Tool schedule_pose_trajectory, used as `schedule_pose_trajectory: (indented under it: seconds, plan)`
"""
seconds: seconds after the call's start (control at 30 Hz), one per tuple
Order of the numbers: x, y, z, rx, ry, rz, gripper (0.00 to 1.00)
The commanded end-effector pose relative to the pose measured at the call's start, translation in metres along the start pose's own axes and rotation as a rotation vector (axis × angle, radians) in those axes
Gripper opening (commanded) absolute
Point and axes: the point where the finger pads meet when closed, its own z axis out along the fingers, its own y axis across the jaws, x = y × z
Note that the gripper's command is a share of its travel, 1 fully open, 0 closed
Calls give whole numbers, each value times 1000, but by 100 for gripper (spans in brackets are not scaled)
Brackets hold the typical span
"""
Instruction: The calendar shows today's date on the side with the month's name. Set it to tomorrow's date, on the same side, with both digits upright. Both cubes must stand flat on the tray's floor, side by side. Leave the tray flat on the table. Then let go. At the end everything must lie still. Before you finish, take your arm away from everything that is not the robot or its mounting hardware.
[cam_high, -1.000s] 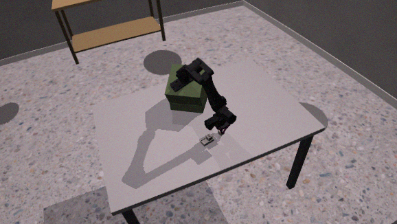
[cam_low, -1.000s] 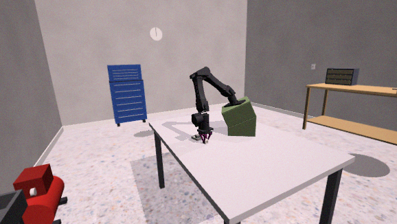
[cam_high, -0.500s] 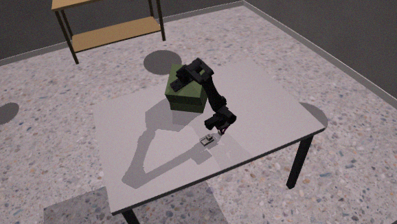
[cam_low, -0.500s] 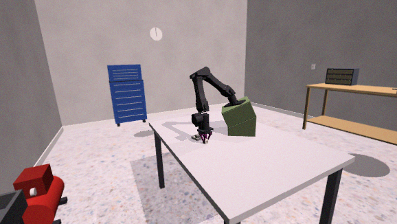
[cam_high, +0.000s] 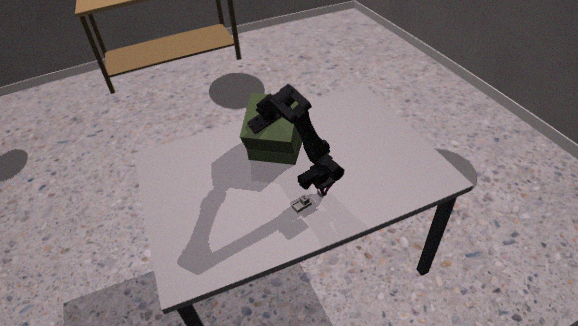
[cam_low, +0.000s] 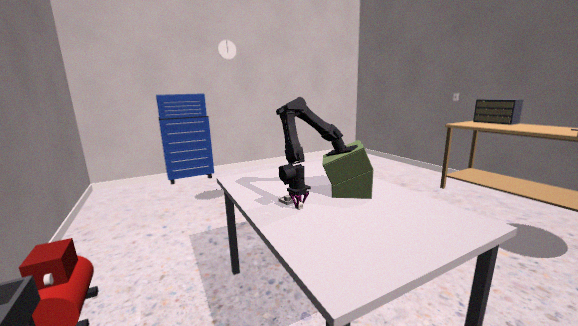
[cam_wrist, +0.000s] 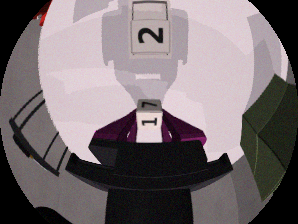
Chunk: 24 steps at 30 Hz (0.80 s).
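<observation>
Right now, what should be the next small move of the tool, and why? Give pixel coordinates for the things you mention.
Probably a small straight lift: the tool (cam_high: 324, 193) (cam_low: 300, 204) (cam_wrist: 149, 112) is closed on the cube (cam_wrist: 149, 121) showing 1 and 7, outside the tray (cam_high: 297, 206) (cam_wrist: 150, 3), where the 2 cube (cam_wrist: 150, 37) sits alone.
</observation>
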Motion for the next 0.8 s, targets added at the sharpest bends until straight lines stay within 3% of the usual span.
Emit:
schedule_pose_trajectory:
  seconds: [0.0, 0.13, 0.4, 0.47, 0.63, 0.77]
  plan:
    - [0, 4, -5, -10, 0, 0, 26]
    - [0, 3, -22, -10, 0, 1, 26]
    - [0, 3, -79, -10, 1, 1, 26]
    - [0, 3, -79, -10, 1, 1, 26]
    - [0, 3, -100, -10, 1, 1, 26]
    - [0, 3, -102, -10, 1, 1, 26]
